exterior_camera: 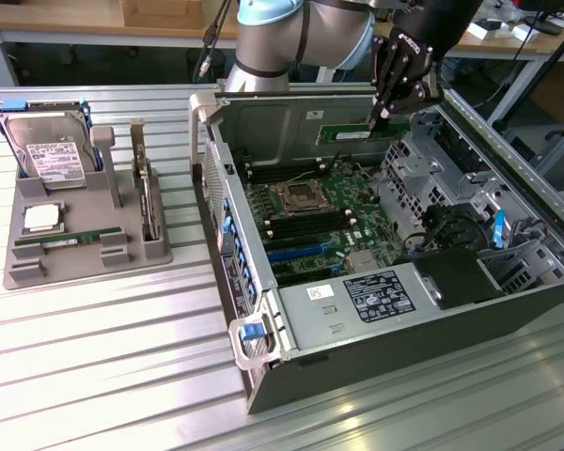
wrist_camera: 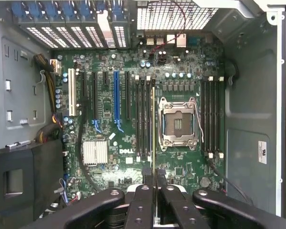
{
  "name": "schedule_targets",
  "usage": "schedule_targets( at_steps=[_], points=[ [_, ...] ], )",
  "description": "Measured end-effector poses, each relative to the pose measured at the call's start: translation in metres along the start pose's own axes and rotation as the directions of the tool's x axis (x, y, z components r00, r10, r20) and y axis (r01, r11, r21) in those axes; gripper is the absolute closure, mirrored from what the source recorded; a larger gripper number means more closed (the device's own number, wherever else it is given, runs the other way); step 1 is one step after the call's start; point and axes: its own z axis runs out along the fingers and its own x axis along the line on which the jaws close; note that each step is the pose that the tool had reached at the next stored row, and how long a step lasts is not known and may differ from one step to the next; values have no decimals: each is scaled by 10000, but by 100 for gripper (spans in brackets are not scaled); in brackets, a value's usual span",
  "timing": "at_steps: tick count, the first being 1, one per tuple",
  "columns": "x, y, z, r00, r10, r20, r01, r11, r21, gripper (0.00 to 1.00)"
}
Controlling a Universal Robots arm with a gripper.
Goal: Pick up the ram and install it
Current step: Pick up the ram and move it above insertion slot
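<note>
The claw (exterior_camera: pixel 382 115) is clamped on the ram (exterior_camera: pixel 350 132), which hangs between its fingers, above the motherboard (exterior_camera: pixel 310 202) of the open case. Pickup looks done; seating the stick in a slot beneath the claw remains.

Green ram (exterior_camera: pixel 352 132), black fingers (wrist_camera: pixel 142 205), green motherboard (wrist_camera: pixel 181 162), black slot (wrist_camera: pixel 117 95)

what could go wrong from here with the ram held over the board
1. The gripper is shut on the ram above the motherboard; if its edge is not lined up with one memory slot, it may land between slots.
2. The open CPU socket sits right beside those slots, so a sideways slip could strike it.
3. The grip looks near the middle of the stick, but it may still tilt when pressed.
</note>
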Motion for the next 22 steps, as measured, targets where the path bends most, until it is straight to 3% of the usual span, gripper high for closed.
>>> schedule_targets(
  at_steps=[22],
  points=[
    [-7,-378,-12,10000,0,1,0,10000,0,88]
  ],
)
